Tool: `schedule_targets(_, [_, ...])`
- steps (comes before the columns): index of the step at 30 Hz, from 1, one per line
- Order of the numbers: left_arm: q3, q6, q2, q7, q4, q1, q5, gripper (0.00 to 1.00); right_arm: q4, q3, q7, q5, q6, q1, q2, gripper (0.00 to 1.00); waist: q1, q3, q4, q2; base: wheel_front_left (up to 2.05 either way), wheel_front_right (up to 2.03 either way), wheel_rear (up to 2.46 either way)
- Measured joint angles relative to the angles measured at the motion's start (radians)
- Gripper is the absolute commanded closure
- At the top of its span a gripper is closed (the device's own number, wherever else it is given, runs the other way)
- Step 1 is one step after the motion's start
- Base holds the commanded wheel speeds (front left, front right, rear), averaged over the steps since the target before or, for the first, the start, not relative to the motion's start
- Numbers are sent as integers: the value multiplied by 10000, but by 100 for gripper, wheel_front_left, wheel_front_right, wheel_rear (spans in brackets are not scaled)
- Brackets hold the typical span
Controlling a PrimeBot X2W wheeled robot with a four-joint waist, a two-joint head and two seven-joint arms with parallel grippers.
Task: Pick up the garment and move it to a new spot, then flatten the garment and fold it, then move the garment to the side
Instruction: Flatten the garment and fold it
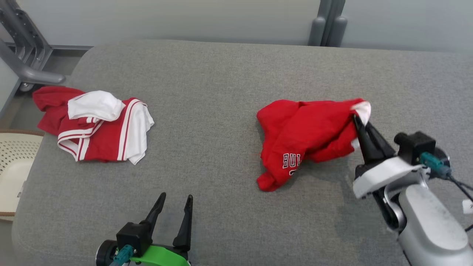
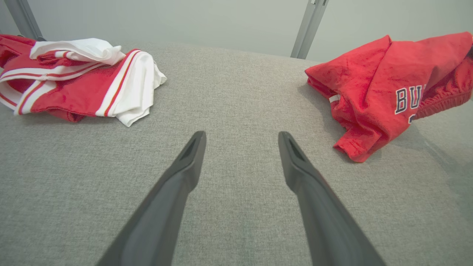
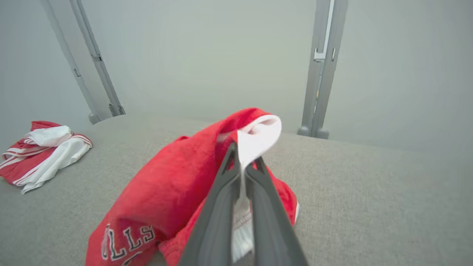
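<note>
A crumpled red garment [image 1: 306, 136] with white lettering lies right of centre on the grey padded table [image 1: 214, 92]. My right gripper [image 1: 357, 122] is shut on its white-lined right edge, which is lifted off the surface. In the right wrist view the fingers [image 3: 221, 207] pinch white fabric, and the red garment [image 3: 166, 192] hangs to the left. My left gripper [image 1: 175, 203] stands open near the front edge, well left of the garment, with nothing between its fingers [image 2: 184, 166]. The left wrist view shows the garment [image 2: 384, 92] at the right.
A second red and white striped garment [image 1: 96, 125] lies bunched at the table's left side. A cream perforated basket [image 1: 11, 170] stands off the left edge. Grey metal frame posts [image 1: 329, 22] rise behind the table.
</note>
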Motion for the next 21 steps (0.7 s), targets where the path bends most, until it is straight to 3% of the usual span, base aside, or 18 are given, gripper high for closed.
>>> schedule_targets(4, [-278, 0, -2, 0, 35, -35, -134, 0, -769, 1007, 0, -151, 0, -1071, -918, 100, 0, -203, -119, 0, 0, 0, 0])
schedule_targets(9, [-679, 0, -2, 0, 119, -74, -395, 0, -1034, 2552, -2, -284, 0, -2574, -1392, 100, 0, -414, -108, 0, 0, 0, 0])
schedule_targets(14, [-1158, 0, -4, 0, 290, -97, -671, 0, 274, 4100, -4, -182, 2, -3609, -1741, 100, 0, -480, 228, 0, 0, 0, 0])
schedule_targets(16, [-1204, 0, -4, 0, 405, -73, -731, 0, 1616, 5089, 29, 163, 4, -3604, -1914, 100, 0, -509, 402, 0, 0, 0, 0])
schedule_targets(17, [-1197, 0, -4, 0, 424, -64, -748, 0, 2082, 5287, 146, 355, 8, -3604, -1910, 79, 0, -514, 448, 0, 0, 0, 0])
schedule_targets(18, [-1197, 0, -4, 0, 428, -63, -761, 0, 2560, 5346, 303, 545, 8, -3601, -1904, 27, 0, -516, 482, 0, 0, 0, 0])
schedule_targets(19, [-1189, 0, 0, 0, 447, -61, -780, 0, 2934, 5396, 330, 675, 8, -3596, -1918, 0, 0, -512, 502, 0, 0, 0, 0])
schedule_targets(21, [-1191, 0, -2, 0, 439, -64, -786, 0, 3511, 5425, 257, 884, 8, -3583, -1918, 0, 0, -501, 493, 0, 0, 0, 0])
